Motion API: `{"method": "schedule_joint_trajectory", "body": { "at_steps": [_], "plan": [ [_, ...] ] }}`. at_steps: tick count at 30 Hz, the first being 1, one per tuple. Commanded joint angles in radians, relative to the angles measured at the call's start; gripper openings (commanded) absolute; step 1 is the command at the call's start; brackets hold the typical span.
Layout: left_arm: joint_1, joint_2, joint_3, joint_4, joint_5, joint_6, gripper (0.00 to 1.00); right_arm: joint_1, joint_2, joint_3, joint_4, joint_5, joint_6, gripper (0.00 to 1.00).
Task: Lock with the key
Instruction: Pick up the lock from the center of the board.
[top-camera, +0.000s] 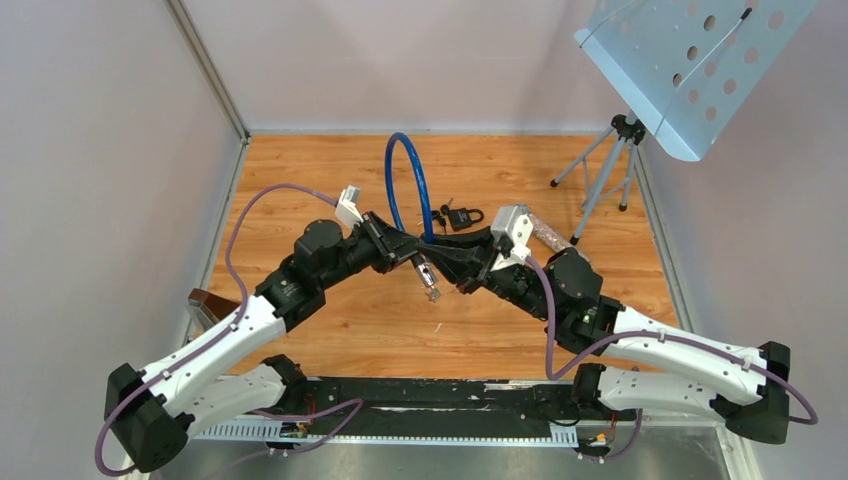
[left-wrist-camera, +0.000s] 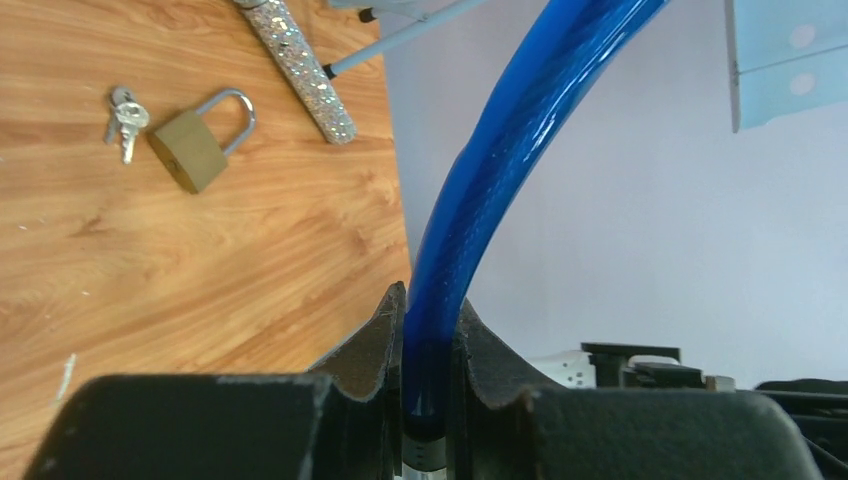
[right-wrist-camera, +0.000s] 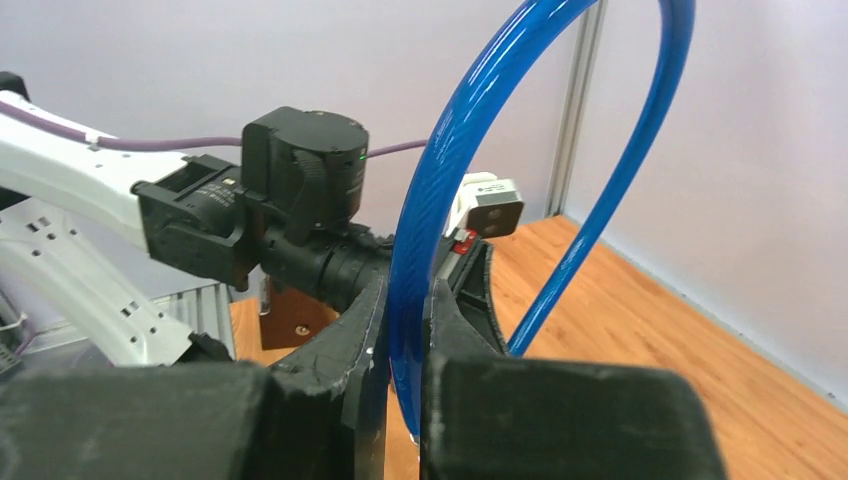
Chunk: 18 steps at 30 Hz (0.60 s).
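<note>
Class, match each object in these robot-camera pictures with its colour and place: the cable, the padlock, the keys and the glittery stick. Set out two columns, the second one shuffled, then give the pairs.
Column one
1. cable
2. padlock
3. keys
4. glittery stick

Column two
A. silver, lying beside the padlock
B. sparkly, lying by the music stand legs
C. blue, clamped in the left gripper and the right gripper
D. brass-coloured, lying flat on the table

Pairs: 1-C, 2-D, 3-A, 4-B
</note>
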Motion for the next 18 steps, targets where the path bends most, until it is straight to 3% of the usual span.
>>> {"method": "schedule_joint_trajectory", "body": {
  "at_steps": [1, 18],
  "plan": [
    [0.001, -0.060, -0.001, 0.050, 0.020, -0.112, 0.00, -0.001, -0.005, -0.012, 0.140, 0.059, -0.063, 0.00],
    [0.005, -0.099, -0.048, 0.116, -0.004, -0.216, 0.00, -0.001, 0.040, -0.062, 0.135, 0.048, -0.003, 0.00]
  ]
}}
